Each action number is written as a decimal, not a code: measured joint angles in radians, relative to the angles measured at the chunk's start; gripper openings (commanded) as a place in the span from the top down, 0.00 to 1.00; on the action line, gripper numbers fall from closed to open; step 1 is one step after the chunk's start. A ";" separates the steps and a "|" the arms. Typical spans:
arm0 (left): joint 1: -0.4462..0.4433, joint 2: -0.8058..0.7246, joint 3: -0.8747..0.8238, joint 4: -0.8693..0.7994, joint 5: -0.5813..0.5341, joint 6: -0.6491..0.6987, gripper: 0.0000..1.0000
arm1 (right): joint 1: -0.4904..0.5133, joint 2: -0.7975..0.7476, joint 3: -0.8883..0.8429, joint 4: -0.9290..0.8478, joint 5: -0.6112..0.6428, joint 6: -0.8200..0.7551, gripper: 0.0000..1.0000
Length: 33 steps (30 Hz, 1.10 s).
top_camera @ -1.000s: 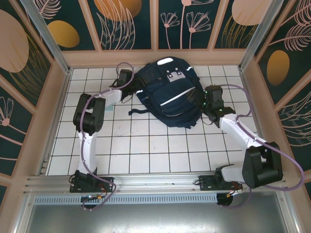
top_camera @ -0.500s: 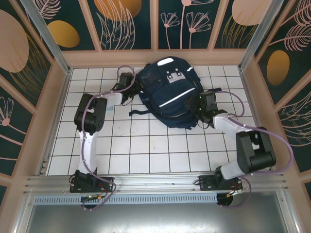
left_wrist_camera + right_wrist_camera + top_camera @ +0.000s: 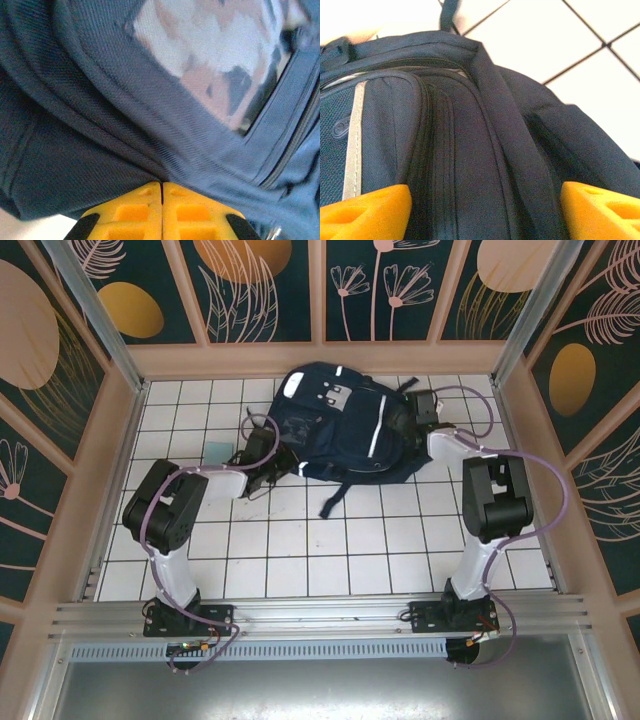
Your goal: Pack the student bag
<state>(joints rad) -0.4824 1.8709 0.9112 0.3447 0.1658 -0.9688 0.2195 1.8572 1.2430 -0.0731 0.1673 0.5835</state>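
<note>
The student bag point(image 3: 340, 425), dark navy with white stripes and pale front patches, lies on the white tiles near the back wall, its top end toward the left. My left gripper point(image 3: 281, 462) is at its lower left corner. In the left wrist view its yellow fingers point(image 3: 135, 210) meet, shut on a fold of the bag's fabric point(image 3: 125, 125). My right gripper point(image 3: 405, 422) is at the bag's right end. In the right wrist view its fingers point(image 3: 370, 207) stand wide apart, with the bag's padded side point(image 3: 465, 150) spanning the gap between them.
A loose strap point(image 3: 334, 500) trails from the bag toward the near side. A small pale blue item point(image 3: 215, 451) lies on the tiles just behind the left arm. Wooden walls point(image 3: 320, 358) close in the back and sides. Open tiles point(image 3: 330, 560) lie in front.
The bag has swung round and shifted toward the back wall. The left gripper shut on its fabric and moved nearer; the right gripper moved back and narrowed onto the bag's side.
</note>
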 measured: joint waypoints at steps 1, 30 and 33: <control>-0.016 0.000 -0.012 0.010 0.015 -0.011 0.88 | 0.001 0.001 0.017 -0.020 0.010 -0.007 0.17; -0.057 0.016 -0.042 0.114 0.070 -0.050 0.85 | 0.463 -0.095 -0.142 -0.225 -0.025 0.172 0.54; -0.057 0.016 -0.046 0.119 0.071 -0.050 0.85 | 0.465 -0.047 -0.117 -0.223 0.012 0.182 0.57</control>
<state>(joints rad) -0.5396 1.8870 0.8650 0.4633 0.2371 -1.0183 0.6846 1.8107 1.1263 -0.2962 0.1791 0.7654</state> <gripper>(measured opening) 0.155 0.442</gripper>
